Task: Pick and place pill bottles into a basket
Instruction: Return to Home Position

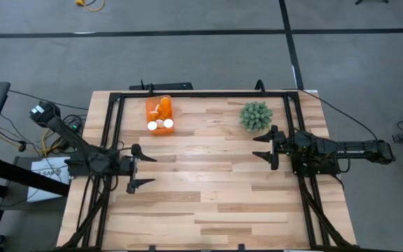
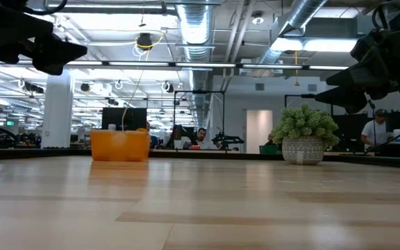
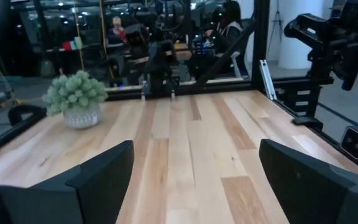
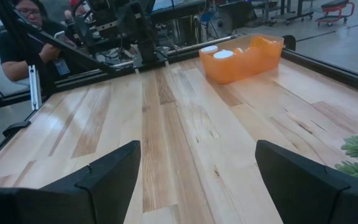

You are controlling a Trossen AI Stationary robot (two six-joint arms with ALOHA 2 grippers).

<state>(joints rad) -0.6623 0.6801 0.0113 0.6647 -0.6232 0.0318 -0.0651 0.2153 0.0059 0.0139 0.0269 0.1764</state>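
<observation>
The orange basket (image 1: 159,115) stands on the table at the far left; it also shows in the low view (image 2: 120,145) and the right wrist view (image 4: 244,57). Pill bottles with white caps (image 1: 160,124) lie inside it, their caps showing in the right wrist view (image 4: 217,52). My left gripper (image 1: 143,169) is open and empty above the table's left side. My right gripper (image 1: 263,148) is open and empty above the table's right side. Both hang clear of the table.
A green spiky plant in a pot (image 1: 255,116) stands at the far right of the table, close to my right gripper; it also shows in the low view (image 2: 304,134). A dark frame (image 1: 201,94) runs around the table. People sit in the room beyond.
</observation>
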